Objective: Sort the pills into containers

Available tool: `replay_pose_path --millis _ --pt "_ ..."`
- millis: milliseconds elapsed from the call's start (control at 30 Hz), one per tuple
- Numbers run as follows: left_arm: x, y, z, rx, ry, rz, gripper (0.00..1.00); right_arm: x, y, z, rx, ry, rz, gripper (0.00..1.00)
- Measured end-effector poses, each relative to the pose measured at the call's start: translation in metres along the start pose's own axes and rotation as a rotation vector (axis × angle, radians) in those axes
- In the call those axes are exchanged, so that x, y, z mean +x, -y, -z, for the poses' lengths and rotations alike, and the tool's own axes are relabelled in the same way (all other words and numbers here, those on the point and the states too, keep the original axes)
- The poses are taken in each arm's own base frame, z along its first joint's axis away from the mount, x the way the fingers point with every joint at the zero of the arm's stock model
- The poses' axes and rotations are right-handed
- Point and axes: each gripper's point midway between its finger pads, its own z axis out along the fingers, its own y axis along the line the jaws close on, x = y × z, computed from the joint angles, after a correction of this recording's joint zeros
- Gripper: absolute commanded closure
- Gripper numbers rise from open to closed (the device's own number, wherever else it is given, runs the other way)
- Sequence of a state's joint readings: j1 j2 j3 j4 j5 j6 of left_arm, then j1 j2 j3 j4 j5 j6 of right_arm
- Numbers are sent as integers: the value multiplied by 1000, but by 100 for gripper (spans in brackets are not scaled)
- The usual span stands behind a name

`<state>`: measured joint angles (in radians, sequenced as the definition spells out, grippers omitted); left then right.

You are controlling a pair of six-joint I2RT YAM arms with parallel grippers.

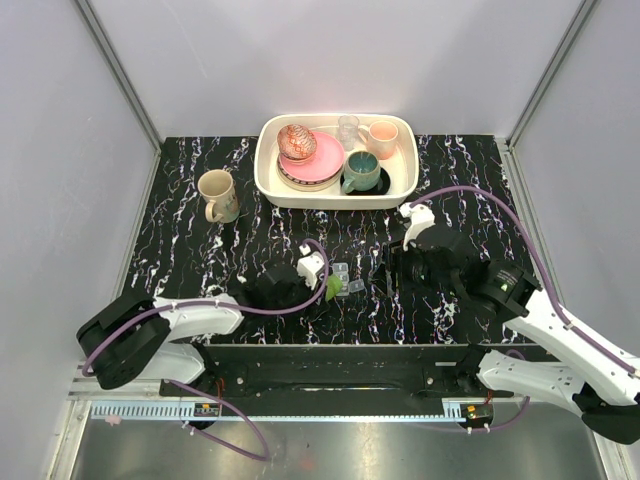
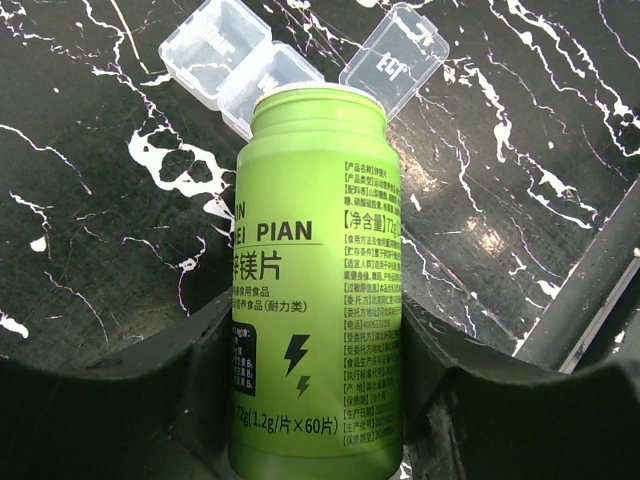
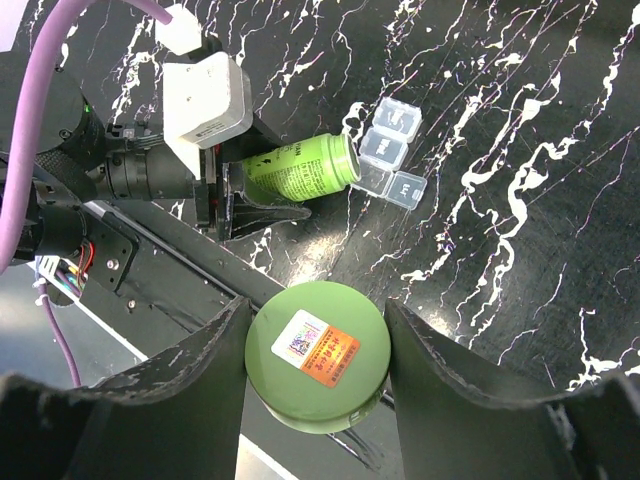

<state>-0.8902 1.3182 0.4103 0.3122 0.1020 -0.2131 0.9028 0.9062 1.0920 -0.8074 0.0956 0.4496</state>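
My left gripper [image 2: 315, 345] is shut on a small green bottle [image 2: 315, 270], which lies tilted with its open mouth just over the containers [image 2: 262, 62]. The containers are a short strip of three clear square compartments with one lid flipped open. In the top view the strip [image 1: 346, 281] lies between the arms and the bottle [image 1: 332, 288] touches its left side. My right gripper [image 3: 315, 355] is shut on the bottle's round green cap [image 3: 317, 368], held high above the table; it also sees the bottle [image 3: 300, 170] and strip [image 3: 392, 156]. No pills show.
A white tub [image 1: 268, 180] at the back holds pink plates, two mugs and a glass. A beige mug [image 1: 217, 195] stands at the back left. A black rail [image 1: 330, 365] runs along the table's near edge. Grey walls close in both sides.
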Motion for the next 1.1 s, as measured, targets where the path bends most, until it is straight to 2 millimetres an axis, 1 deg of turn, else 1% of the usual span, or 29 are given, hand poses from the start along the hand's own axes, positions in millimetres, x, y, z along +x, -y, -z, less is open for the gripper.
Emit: replay_pose_path --millis 200,467,667,933,1100 --pt "3 -1 -2 -6 -30 -8 100 1 0 -1 2 -2 0 100" --pt "6 -3 -1 -13 -66 -28 100 6 3 -3 11 -17 2 100" --pt "4 -3 0 -16 -88 -53 100 8 5 -1 8 -12 0 100" --pt "8 -5 3 -21 -129 -72 100 9 5 1 4 -5 -3 100" --pt "3 -4 3 -21 -132 -80 100 10 6 1 5 -8 -3 100"
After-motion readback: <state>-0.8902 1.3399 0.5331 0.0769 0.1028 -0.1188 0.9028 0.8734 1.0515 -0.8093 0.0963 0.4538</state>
